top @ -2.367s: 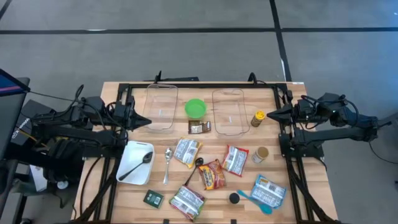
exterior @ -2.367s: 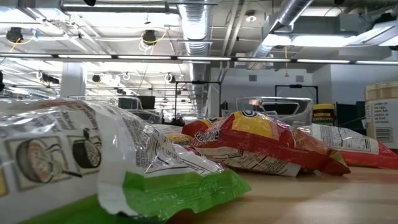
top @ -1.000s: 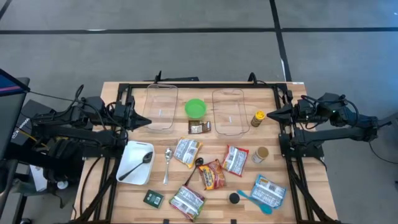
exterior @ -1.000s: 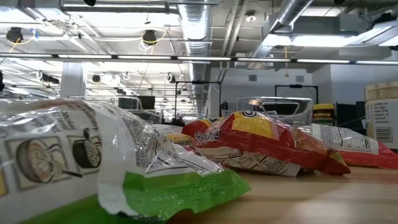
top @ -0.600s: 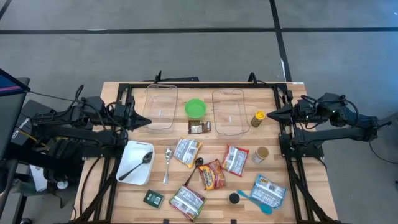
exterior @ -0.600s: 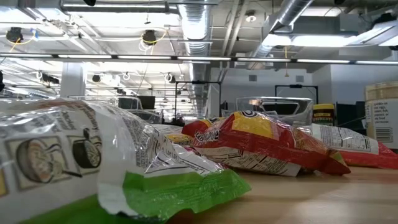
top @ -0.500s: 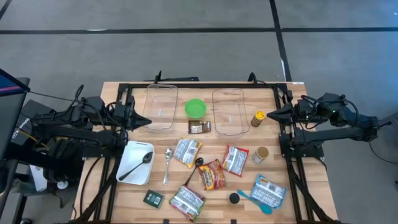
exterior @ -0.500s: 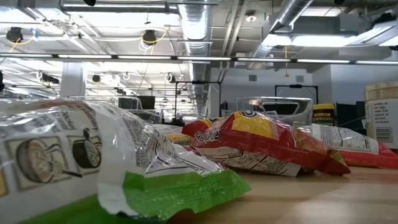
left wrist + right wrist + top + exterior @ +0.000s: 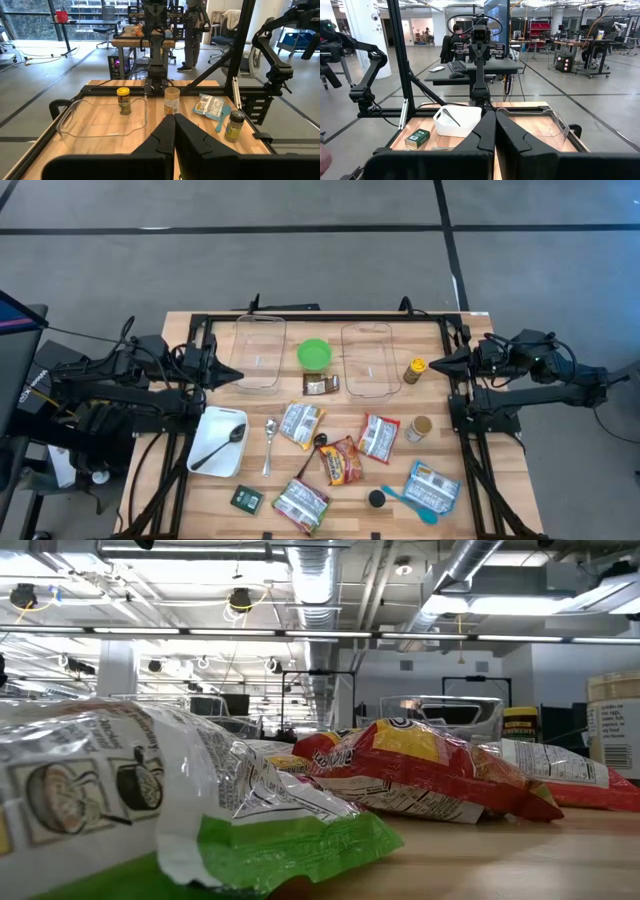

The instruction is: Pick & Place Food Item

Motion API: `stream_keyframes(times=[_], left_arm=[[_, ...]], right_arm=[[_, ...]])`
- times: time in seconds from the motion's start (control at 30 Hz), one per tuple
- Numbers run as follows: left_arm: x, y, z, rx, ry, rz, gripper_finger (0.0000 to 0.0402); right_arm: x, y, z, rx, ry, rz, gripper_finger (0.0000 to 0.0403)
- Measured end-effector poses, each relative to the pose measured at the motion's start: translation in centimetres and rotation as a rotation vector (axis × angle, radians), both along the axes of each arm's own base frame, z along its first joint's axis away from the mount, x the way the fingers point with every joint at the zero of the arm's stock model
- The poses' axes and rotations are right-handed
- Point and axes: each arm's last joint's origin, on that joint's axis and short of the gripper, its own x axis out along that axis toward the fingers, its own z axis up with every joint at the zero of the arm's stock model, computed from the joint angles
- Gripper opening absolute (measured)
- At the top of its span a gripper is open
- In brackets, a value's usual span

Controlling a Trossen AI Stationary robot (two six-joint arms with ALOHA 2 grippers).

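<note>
Nothing has moved since the earlier frames: both arms sit parked exactly as before, and every item lies where it lay. The left pincer (image 9: 238, 375) rests closed and empty at the left edge of the surface (image 9: 470, 515), beside a clear tray (image 9: 259, 352); the right pincer (image 9: 433, 362) is likewise closed and empty at the right edge, just beside a yellow-capped jar (image 9: 414, 370). The food packets lie scattered in the near middle, a red packet (image 9: 341, 462) touching a black spoon (image 9: 318, 446), with a second clear tray (image 9: 366, 358) and a green bowl (image 9: 314, 354) farther back. My worry is the crowding: a pincer descending on the red packet could catch the spoon or drag a neighbouring packet (image 9: 377, 437) along, and the slick, crinkly wrappers may slip from a shallow pinch. Either arm swinging inward could also knock the jar over.
</note>
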Motion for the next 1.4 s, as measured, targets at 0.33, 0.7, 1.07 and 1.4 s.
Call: stream_keyframes(times=[0.33, 0.7, 1.07, 1.4], left_arm=[[0.0, 0.0, 0.0, 0.000, 0.000, 0.000, 0.0000], [0.0, 0.0, 0.0, 0.000, 0.000, 0.000, 0.0000], [0.0, 0.0, 0.0, 0.000, 0.000, 0.000, 0.0000], [0.1, 0.0, 1.8, 0.020, -0.187, -0.001, 0.0000]], right_arm=[[0.0, 0.0, 0.0, 0.000, 0.000, 0.000, 0.0000], [0.0, 0.0, 0.0, 0.000, 0.000, 0.000, 0.0000], [0.0, 0.0, 0.0, -0.108, -0.001, -0.003, 0.0000], [0.0, 0.0, 1.0, -0.076, -0.101, -0.006, 0.0000]])
